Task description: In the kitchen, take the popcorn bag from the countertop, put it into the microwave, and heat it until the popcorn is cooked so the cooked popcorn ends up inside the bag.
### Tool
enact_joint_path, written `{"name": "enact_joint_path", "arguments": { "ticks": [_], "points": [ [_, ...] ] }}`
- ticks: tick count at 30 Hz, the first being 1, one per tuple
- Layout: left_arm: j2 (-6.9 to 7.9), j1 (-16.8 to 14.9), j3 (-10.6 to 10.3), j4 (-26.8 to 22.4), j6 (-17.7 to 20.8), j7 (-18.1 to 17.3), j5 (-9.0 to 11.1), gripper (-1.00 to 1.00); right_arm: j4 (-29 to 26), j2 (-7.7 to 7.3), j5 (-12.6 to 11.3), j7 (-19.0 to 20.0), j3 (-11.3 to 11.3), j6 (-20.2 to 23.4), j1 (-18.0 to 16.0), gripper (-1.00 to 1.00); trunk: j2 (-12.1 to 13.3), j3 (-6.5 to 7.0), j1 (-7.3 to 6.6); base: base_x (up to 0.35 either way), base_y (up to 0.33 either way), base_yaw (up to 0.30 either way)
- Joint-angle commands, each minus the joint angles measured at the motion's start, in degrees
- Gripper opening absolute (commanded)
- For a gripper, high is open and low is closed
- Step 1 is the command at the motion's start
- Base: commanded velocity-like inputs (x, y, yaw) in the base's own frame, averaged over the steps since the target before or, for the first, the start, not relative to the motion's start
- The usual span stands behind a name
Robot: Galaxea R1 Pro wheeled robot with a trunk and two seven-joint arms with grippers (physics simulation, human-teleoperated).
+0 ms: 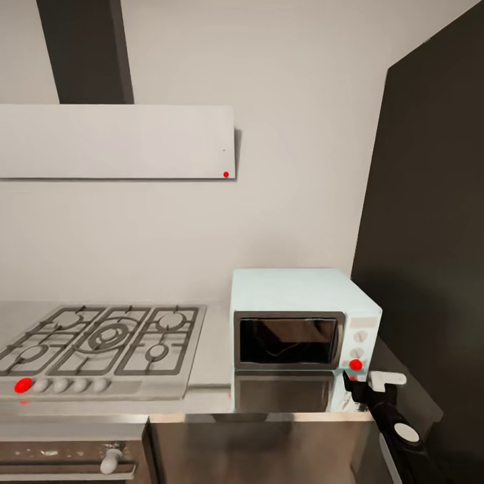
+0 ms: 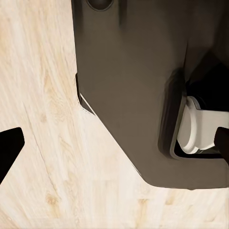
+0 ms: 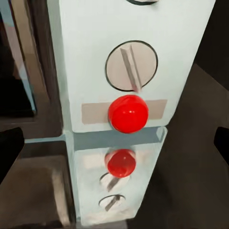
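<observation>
The pale mint-white microwave (image 1: 302,316) stands on the grey countertop (image 1: 208,393) with its dark glass door shut. The red light (image 1: 355,365) low on its knob panel glows. My right gripper (image 1: 356,388) hovers open just in front of that panel's lower corner. In the right wrist view the red light (image 3: 128,113) and a round knob (image 3: 131,66) are very close, and the right gripper (image 3: 114,148) has its dark fingertips (image 3: 9,152) far apart. My left gripper (image 2: 114,145) hangs open over the floor. The popcorn bag and popcorn are out of view.
A grey gas hob (image 1: 101,343) with a red-lit knob (image 1: 23,385) lies left of the microwave, under a white hood (image 1: 114,141). A tall dark cabinet (image 1: 430,235) stands against the microwave's right side. A dark built-in oven (image 1: 67,460) sits below. My dark base (image 2: 133,95) is over wooden flooring (image 2: 38,95).
</observation>
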Motion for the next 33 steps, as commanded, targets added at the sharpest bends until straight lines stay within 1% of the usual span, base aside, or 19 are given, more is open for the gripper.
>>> {"name": "enact_joint_path", "arguments": {
  "ticks": [1,7,8,9,11,30,33],
  "points": [
    [0.01,0.0,0.1,-0.1,0.3,0.2,0.0,1.00,0.3,0.03,0.6,0.4,-0.2,-0.1,0.0,1.00,0.0,-0.01,0.04,0.209,-0.184,0.000],
    [0.07,0.0,0.2,-0.1,0.3,0.2,0.0,1.00,2.2,0.03,0.6,0.4,-0.2,-0.1,0.0,1.00,0.0,-0.01,0.04,0.047,-0.041,0.000],
    [0.07,0.0,0.2,-0.1,0.3,0.2,0.0,1.00,2.8,0.00,0.6,0.4,-0.5,-0.1,-0.1,1.00,0.0,-0.01,0.04,0.007,-0.006,0.000],
    [0.07,0.0,0.2,-0.1,0.3,0.2,0.0,1.00,4.3,-0.11,0.6,0.4,-2.0,-0.2,-0.1,1.00,0.0,-0.01,0.04,0.001,-0.001,0.000],
    [0.07,0.0,0.2,-0.1,0.3,0.2,0.0,1.00,4.6,-0.13,0.6,0.4,-2.4,-0.2,0.0,1.00,0.0,-0.01,0.04,0.000,0.000,0.000],
    [0.07,0.0,0.1,-0.1,0.3,0.2,0.0,1.00,5.0,-0.15,0.6,0.4,-2.8,-0.2,0.0,1.00,0.0,-0.01,0.04,0.000,0.000,0.000],
    [0.07,0.0,0.1,-0.1,0.3,0.2,0.0,1.00,5.0,-0.15,0.6,0.4,-2.8,-0.2,0.0,1.00,0.0,-0.01,0.04,0.115,0.000,0.000]
  ]
}}
